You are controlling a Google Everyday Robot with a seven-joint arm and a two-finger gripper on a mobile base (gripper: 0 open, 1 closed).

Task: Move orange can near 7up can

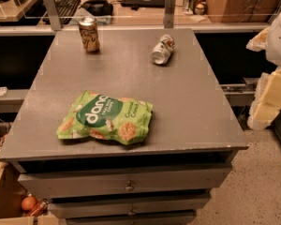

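The orange can [89,34] is stood upright at the far left of the table [192,111], well apart from the 7up can [162,49], which is laid on its side. The gripper [270,95] is held beyond the right edge; it is open.

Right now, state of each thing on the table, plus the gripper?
orange can: upright, far-left part of the table, not grasped.
7up can: lying on its side, far right of centre, apart from the orange can.
chip bag: lying flat near the front edge.
gripper: off the table's right side, away from both cans.
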